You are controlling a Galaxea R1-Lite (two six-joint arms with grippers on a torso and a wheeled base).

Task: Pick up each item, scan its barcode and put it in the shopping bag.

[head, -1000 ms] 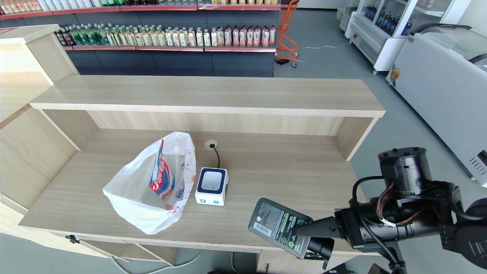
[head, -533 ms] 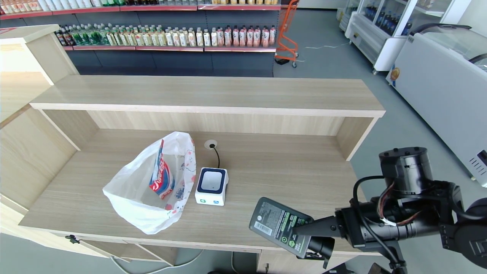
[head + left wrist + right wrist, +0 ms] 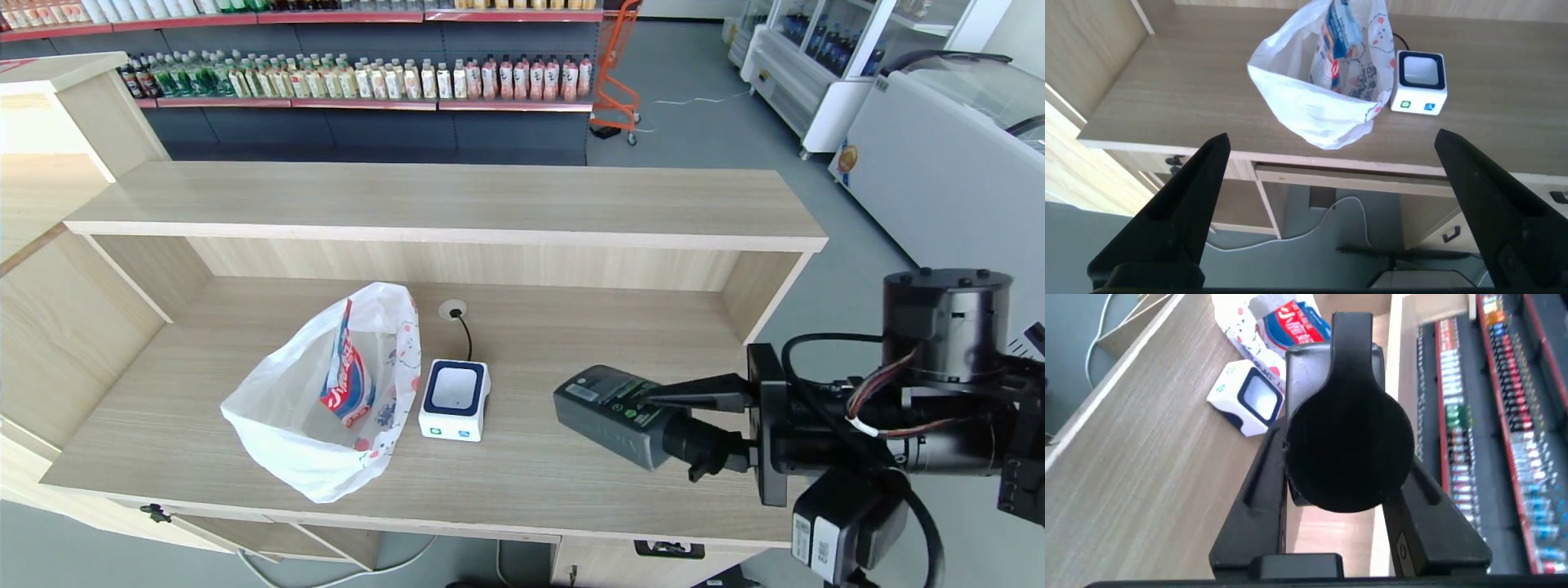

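So far, one packet (image 3: 347, 380) in the shopping bag (image 3: 277, 425). Right fingers (image 3: 694, 394) clamped on a dark box (image 3: 608, 408) near the scanner (image 3: 454, 398), likely not yet scanned or bagged. Left fingers (image 3: 1184, 212) apart, empty.

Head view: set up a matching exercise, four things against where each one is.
Things:
1 shopping bag
2 barcode scanner
3 dark grey package
4 red and blue snack packet

Places:
A held in the right gripper above the counter
B inside the bag
C lying open on the counter's left part
D on the counter, right beside the bag

Pairs: 1-C, 2-D, 3-A, 4-B
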